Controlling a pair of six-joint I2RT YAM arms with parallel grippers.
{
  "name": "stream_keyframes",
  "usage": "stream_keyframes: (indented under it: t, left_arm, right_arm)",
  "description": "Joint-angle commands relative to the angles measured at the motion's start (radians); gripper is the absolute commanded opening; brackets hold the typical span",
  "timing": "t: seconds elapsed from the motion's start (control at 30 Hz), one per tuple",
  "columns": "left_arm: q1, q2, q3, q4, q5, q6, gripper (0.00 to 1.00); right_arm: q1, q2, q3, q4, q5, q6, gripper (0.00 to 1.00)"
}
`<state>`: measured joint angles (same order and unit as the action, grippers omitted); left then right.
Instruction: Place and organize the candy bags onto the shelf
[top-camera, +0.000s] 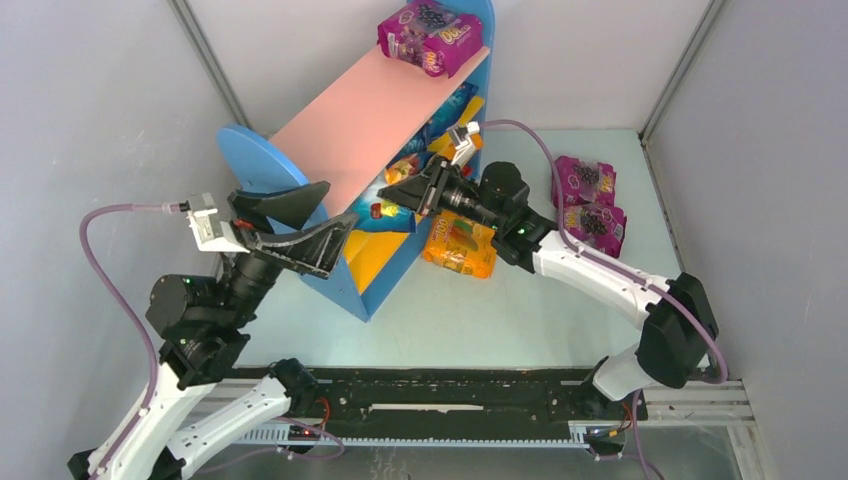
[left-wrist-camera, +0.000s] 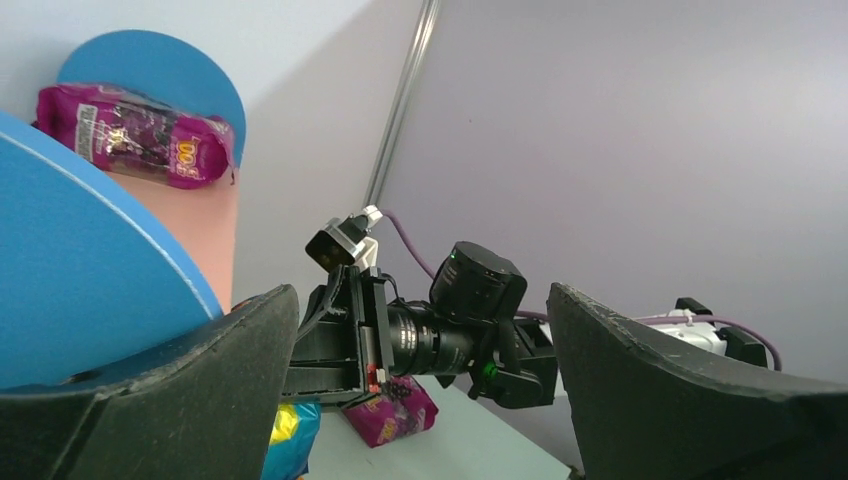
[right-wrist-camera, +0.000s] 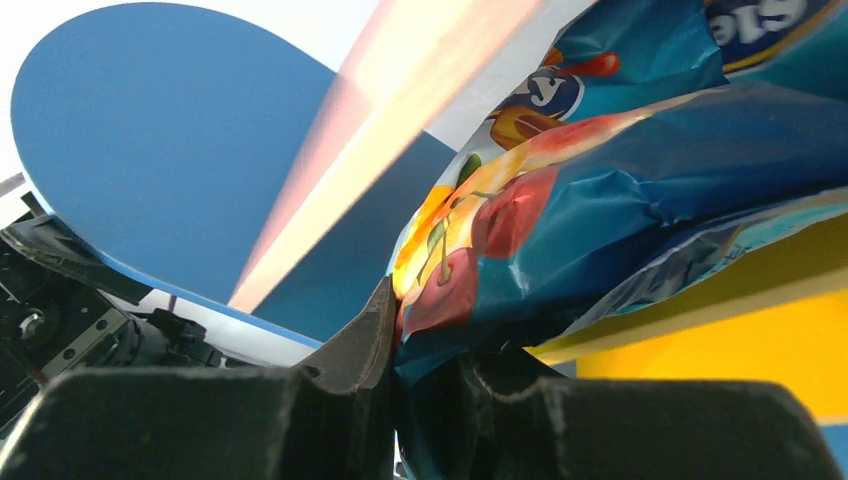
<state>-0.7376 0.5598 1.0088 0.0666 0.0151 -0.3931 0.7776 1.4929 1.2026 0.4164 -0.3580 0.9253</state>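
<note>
Left gripper (top-camera: 340, 203) is hovering at the near end of the shelf (top-camera: 252, 160), level with the pink top board. Its jaws are standing spread to their widest and are carrying nothing. In the left wrist view the two fingers (left-wrist-camera: 200, 385) are framing empty air, with the right arm showing between them.

The shelf is standing at an angle on the table (top-camera: 480, 330), its blue end panel nearest the left arm. A purple bag (top-camera: 432, 36) is lying on the far end of the pink board. More bags are showing in the tier below, too crowded to count.

Right gripper (top-camera: 400, 203) is reaching into the shelf front from the right. Its jaws are narrowed and pinching the edge of a blue bag (top-camera: 388, 222). In the right wrist view that bag (right-wrist-camera: 620, 150) is lying under the pink board and over a yellow board, with its crumpled lower edge clamped between the fingers (right-wrist-camera: 365, 340).

An orange bag (top-camera: 461, 246) is lying flat on the table under the right arm, just beside the shelf. Further right, two purple table bags (top-camera: 585, 182) are lying touching each other, well apart from the shelf.
</note>
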Motion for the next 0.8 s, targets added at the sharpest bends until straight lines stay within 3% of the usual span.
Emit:
stream_keyframes:
  t: [0.0,0.27,0.5,0.77]
  left_arm:
    - [0.037,-0.001,-0.010,0.015,-0.035,0.016,1.00]
    - [0.069,-0.041,0.020,-0.018,-0.038,0.021,1.00]
    - [0.143,-0.129,0.031,-0.024,-0.023,-0.002,1.00]
    - [0.182,-0.177,0.049,-0.036,-0.023,-0.010,1.00]
  right_arm:
    - [0.050,-0.016,0.134,0.173,0.061,-0.032,0.01]
    - [0.075,0.005,0.174,0.165,0.068,-0.074,0.02]
    - [0.096,0.121,0.270,0.206,0.054,-0.056,0.02]
    - [0.172,0.208,0.325,0.215,0.184,-0.051,0.02]
